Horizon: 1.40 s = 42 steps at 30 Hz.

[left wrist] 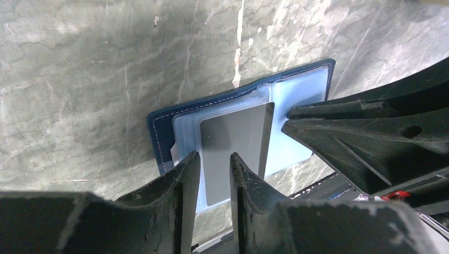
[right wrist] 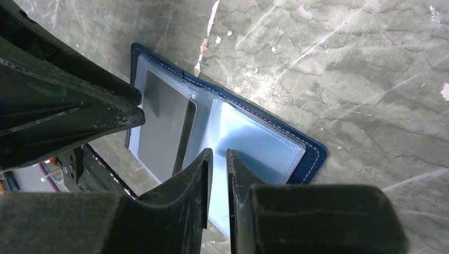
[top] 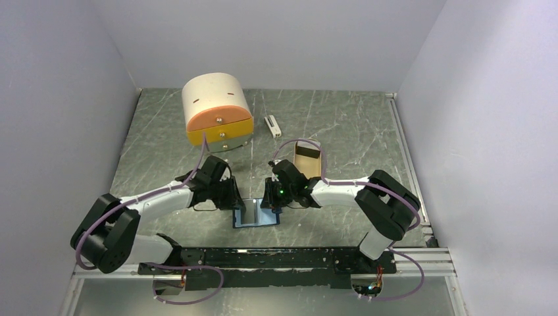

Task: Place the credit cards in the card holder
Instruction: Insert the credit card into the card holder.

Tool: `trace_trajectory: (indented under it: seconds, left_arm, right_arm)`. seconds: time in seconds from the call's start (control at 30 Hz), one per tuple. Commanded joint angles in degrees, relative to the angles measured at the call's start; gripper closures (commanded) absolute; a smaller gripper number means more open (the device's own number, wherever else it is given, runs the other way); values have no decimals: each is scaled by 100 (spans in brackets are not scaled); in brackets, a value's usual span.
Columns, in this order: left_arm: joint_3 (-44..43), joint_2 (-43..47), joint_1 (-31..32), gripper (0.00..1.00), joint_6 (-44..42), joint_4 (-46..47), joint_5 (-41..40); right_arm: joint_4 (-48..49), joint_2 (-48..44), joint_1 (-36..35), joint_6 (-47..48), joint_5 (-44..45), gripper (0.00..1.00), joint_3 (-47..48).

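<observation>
Holder (left wrist: 161,132) lies open, inside up, on the desk (top: 342,131) near its front edge, between the two arms.
- One grey card (left wrist: 233,140) lies on the holder's left page. In the right wrist view it seems to sit behind the clear sleeve; how deep it is seated, I cannot tell. No other card made out.
- Left hand (left wrist: 214,159): fingers only a slit apart, nothing clamped between them. Tips are at the card's near edge, with the card face showing through the slit. Judged: placed to nudge the card down the sleeve, not to carry it. Contact not certain.
- Right hand (right wrist: 218,153): the same narrow slit, tips down at the pale blue right page, nothing pinched that I can see. Judged: it pins the holder flat and open so the page cannot fold back while the card goes in.
</observation>
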<state>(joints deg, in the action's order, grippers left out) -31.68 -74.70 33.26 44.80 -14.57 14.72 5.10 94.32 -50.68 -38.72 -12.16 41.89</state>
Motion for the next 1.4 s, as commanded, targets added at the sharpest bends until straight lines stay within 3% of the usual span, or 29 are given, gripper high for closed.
trace_trajectory:
  seconds: [0.0,0.83,0.97,1.17,1.37]
  left_arm:
    - [43,-122,79,67,-23,235,168]
    - [456,638,117,67,692,1743,1113]
    - [468,987,116,67,711,1610,944]
    - [189,1020,119,65,388,206,42]
    - [361,669,112,59,308,382,78]
  right_arm:
    - [-177,132,-2,31,59,80,-53]
    - [97,230,-50,-48,102,80,-173]
    - [92,277,-55,-42,98,80,-157]
    - [65,305,-52,-19,76,80,-77]
    - [102,341,-49,-30,26,80,-56]
